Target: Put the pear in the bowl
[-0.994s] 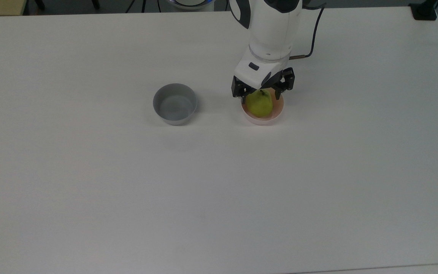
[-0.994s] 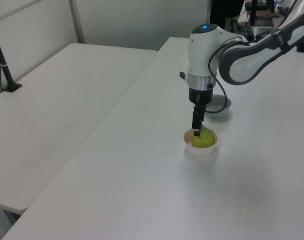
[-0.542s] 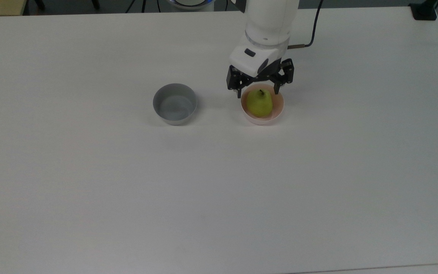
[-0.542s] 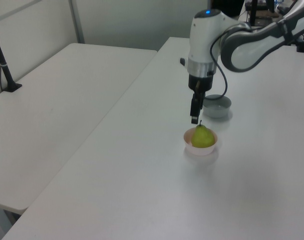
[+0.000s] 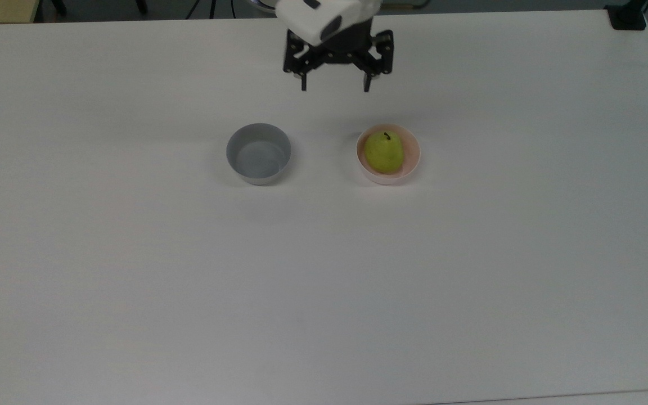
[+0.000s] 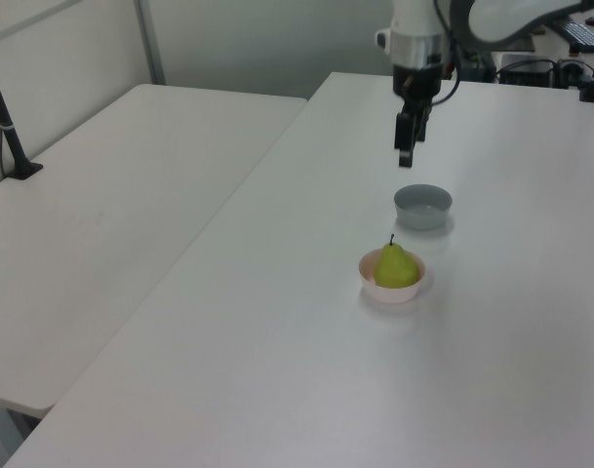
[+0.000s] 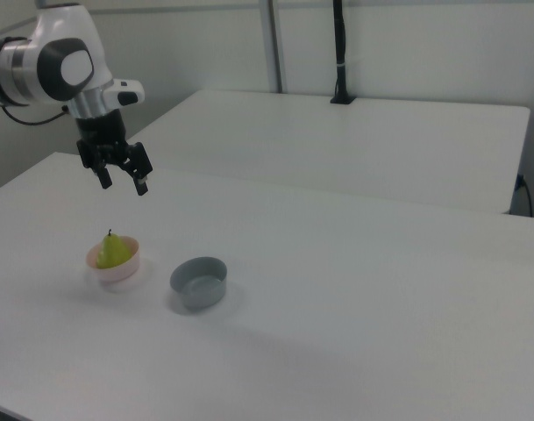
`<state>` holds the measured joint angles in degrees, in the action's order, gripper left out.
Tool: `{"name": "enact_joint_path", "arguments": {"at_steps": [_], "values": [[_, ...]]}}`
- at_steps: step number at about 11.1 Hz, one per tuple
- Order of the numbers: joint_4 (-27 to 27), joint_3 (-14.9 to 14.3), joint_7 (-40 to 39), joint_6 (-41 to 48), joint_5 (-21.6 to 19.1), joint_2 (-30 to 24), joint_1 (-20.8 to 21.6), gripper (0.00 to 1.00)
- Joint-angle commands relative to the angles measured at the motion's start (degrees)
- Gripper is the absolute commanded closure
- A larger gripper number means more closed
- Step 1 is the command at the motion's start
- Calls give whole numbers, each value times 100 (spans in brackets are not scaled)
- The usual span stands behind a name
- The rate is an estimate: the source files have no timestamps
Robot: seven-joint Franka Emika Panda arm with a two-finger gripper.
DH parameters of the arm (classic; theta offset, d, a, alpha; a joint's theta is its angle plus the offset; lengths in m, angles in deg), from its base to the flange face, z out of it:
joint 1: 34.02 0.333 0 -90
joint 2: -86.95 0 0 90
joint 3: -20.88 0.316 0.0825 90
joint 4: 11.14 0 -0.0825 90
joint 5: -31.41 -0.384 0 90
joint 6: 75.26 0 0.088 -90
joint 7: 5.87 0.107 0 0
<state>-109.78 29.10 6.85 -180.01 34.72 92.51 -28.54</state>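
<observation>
The pear (image 5: 383, 153) sits in the bowl (image 5: 412, 164), gripper (image 5: 334, 88) spread well above.

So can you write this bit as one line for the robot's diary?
pear: in pink bowl | gripper: open, raised clear | grey bowl: empty

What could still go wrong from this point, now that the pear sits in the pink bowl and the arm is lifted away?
Little, I think. The pear stands upright in the pink bowl and rises above its rim, so a bump to the table might tip it out. The open gripper hangs above the table, clear of both bowls; a low sweep could clip the pear's stem or the grey bowl.
</observation>
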Motion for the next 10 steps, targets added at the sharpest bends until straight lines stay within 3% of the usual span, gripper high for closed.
{"name": "enact_joint_path", "arguments": {"at_steps": [1,4,8,10], "values": [[91,-241,46,718,13,-606,-318,0],[109,-716,-294,1052,-14,-968,-380,0],[284,-883,-2576,983,-461,-925,-933,0],[354,-980,-2652,974,-620,-925,-925,0]]}}
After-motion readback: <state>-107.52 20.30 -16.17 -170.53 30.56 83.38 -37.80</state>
